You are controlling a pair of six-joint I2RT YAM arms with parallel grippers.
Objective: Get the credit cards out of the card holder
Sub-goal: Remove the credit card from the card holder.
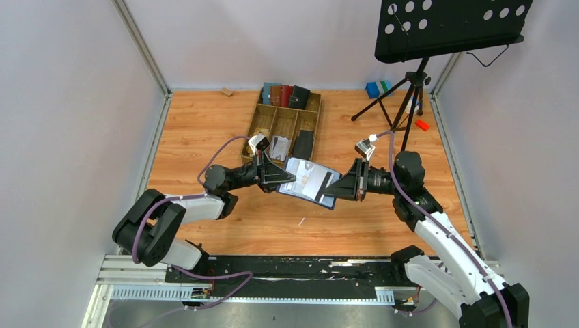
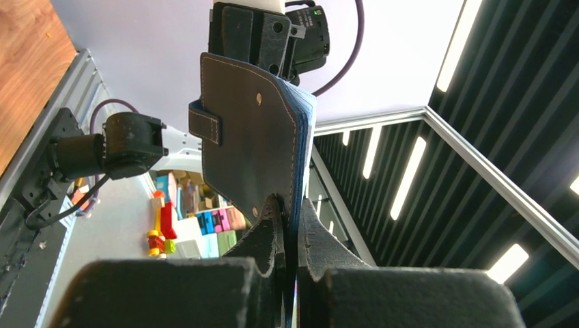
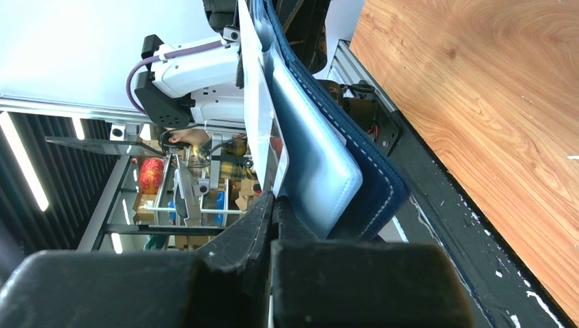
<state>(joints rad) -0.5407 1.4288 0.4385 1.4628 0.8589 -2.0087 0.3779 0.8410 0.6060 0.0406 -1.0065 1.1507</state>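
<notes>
Card holder (image 1: 311, 179) hangs open above the table (image 1: 205, 123), left claw (image 2: 290, 219) clamped on its edge to anchor it, right claw (image 3: 274, 201) pinched shut on a white credit card (image 3: 256, 116), likely for pulling free.

The left arm (image 1: 184, 208) folds at its elbow and stretches rightward. The right arm (image 1: 444, 239) climbs from its base and turns its wrist leftward. The left claw (image 1: 290, 183) is pinched tight on the card holder (image 2: 246, 150). Facing it, the right claw (image 1: 333, 188) is clamped on a credit card (image 3: 254, 102).
</notes>
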